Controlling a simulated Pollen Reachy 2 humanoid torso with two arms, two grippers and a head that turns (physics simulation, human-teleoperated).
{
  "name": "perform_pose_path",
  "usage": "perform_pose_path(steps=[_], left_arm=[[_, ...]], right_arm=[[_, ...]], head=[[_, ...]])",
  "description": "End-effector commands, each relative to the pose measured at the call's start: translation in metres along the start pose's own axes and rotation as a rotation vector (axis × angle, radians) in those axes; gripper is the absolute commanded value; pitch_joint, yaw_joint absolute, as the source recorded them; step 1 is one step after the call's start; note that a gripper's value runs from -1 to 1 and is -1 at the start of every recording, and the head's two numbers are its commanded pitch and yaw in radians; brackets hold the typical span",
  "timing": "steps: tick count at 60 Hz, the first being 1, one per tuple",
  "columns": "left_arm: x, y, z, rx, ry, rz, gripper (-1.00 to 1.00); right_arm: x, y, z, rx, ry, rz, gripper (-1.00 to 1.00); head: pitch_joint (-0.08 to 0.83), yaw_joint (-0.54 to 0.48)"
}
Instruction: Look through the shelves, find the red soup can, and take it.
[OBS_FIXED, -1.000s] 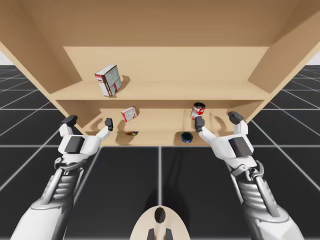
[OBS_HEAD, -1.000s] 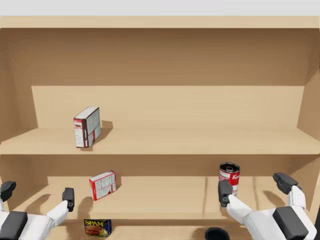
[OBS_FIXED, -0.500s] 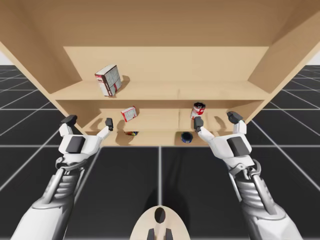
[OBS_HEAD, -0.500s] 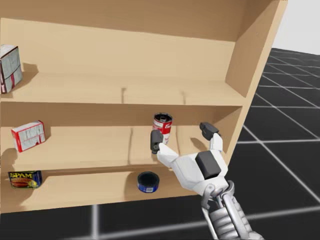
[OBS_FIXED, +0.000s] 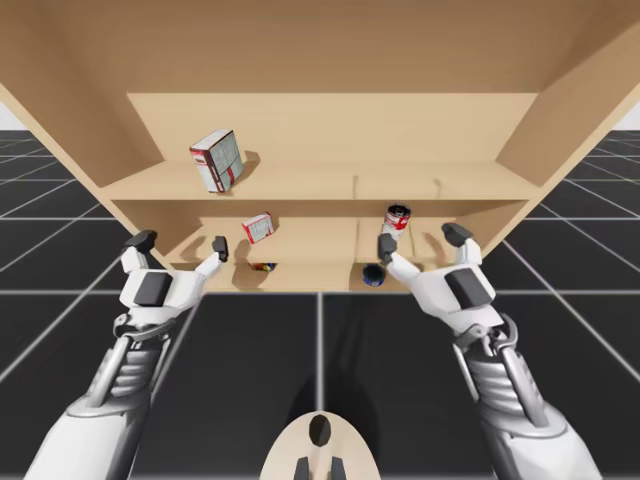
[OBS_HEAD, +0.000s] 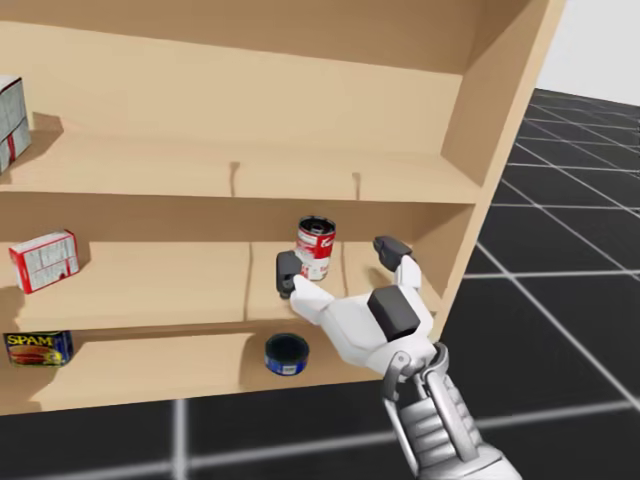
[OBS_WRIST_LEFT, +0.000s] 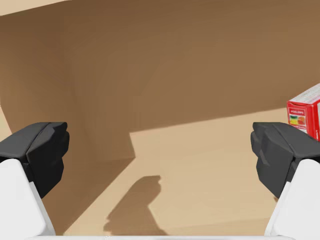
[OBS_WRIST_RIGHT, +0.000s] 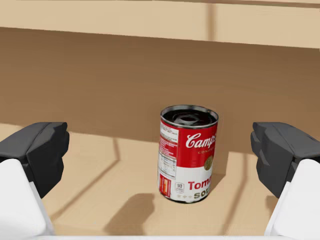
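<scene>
Red soup can (OBS_FIXED: 397, 217) stands upright on the middle shelf (OBS_FIXED: 310, 240), right of centre, in the high view. My right gripper (OBS_FIXED: 421, 240) hangs at that shelf's front edge just before the can, its fingers spread wide, one to each side and neither touching. The unit's right side wall (OBS_FIXED: 570, 110) is near the outer finger. My left gripper (OBS_FIXED: 180, 243) is at the same edge far to the left, also spread open and empty, with a small red box (OBS_FIXED: 258, 227) near its inner finger. A grey and red box (OBS_FIXED: 217, 160) sits on the upper shelf. A blue round tin (OBS_FIXED: 373, 274) and a flat blue and yellow tin (OBS_FIXED: 263, 267) lie on the bottom shelf.

In the head view the can (OBS_HEAD: 316, 249) sits back from the shelf lip with bare board on both sides, and the upper shelf's board is close over its top. The blue round tin (OBS_HEAD: 286, 355) lies one level below the gripper.

The left wrist view has bare shelf and back wall ahead of the open fingers, with the small red box (OBS_WRIST_LEFT: 305, 112) just past one of them.

In the right wrist view the can (OBS_WRIST_RIGHT: 186, 152) stands ahead, within the gap but a little off its middle, with free room between it and each of the fingers (OBS_WRIST_RIGHT: 35, 150).
</scene>
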Motion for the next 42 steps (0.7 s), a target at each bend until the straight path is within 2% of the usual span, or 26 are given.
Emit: perform_pose_path(steps=[1,4,15,25,34,42], left_arm=[[-0.001,-0.001,0.0,-0.007,0.004,0.009,-1.0],[-0.001,-0.002,0.0,-0.013,0.005,0.014,-1.0],[-0.001,-0.002,0.0,-0.018,0.006,0.018,-1.0],[0.0,-0.003,0.0,-0.021,0.007,0.019,-1.0],[-0.001,-0.004,0.0,-0.024,0.008,0.02,-1.0],[-0.001,-0.004,0.0,-0.024,0.007,0.022,-1.0]], right_arm=[[-0.001,0.011,-0.012,0.02,0.062,-0.023,-1.0],[-0.004,0.011,-0.018,0.023,0.082,-0.018,-1.0],[-0.011,0.006,-0.042,0.02,0.129,-0.078,-1.0],[-0.019,0.004,-0.062,-0.021,0.151,-0.053,-1.0],[-0.031,0.002,-0.078,-0.031,0.194,-0.07,-1.0],[-0.04,0.0,-0.089,-0.048,0.207,-0.061,-1.0]], head=[[0.377,-0.3],[0.378,-0.3],[0.391,-0.3],[0.398,-0.3],[0.404,-0.3],[0.411,-0.3]])
